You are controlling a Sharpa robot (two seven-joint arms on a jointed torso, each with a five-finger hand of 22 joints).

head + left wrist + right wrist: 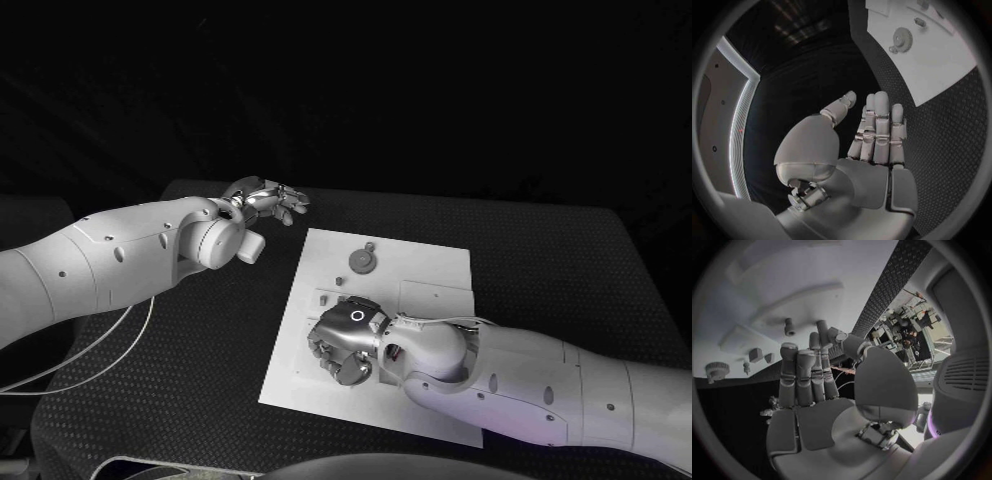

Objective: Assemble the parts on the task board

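White rectangular task board (418,290) lies under the curled right hand (346,345); a small grey gear (362,261) sits beyond it. Left hand (267,200) hovers open, off the board.

Black textured table (173,380), dark bkgd, lit wall strip (739,135)

No lettering, numbers or labels to read here; nothing legible on any surface in these views.
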